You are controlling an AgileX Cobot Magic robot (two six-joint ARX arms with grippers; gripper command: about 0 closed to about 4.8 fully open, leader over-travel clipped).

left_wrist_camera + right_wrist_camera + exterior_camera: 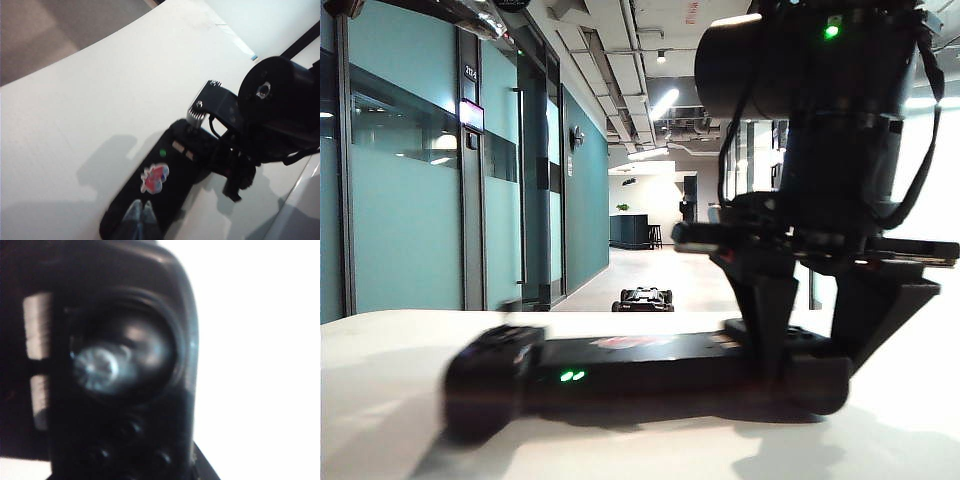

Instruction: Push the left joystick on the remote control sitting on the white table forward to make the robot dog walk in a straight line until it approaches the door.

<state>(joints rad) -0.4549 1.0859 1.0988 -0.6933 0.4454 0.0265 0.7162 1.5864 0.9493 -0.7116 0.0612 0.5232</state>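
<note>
The black remote control (650, 375) lies lengthwise on the white table (380, 420), two green lights on its side and a red-and-white logo (155, 178) on top. My left gripper (142, 214) is shut, its tips together high above the table. They are well clear of the controller's near end. My right gripper (815, 365) stands open astride the other end, one finger on each side. The right wrist view shows a silvery-tipped stick (95, 371) in its round well there. The robot dog (642, 299) stands small and far down the corridor floor.
Teal glass walls with dark-framed doors (535, 180) line the corridor's left side. The corridor runs on to a bright room at the back. The table's far edge (95, 45) curves above a brown floor. The right arm's thick wrist (280, 107) hangs over the controller's end.
</note>
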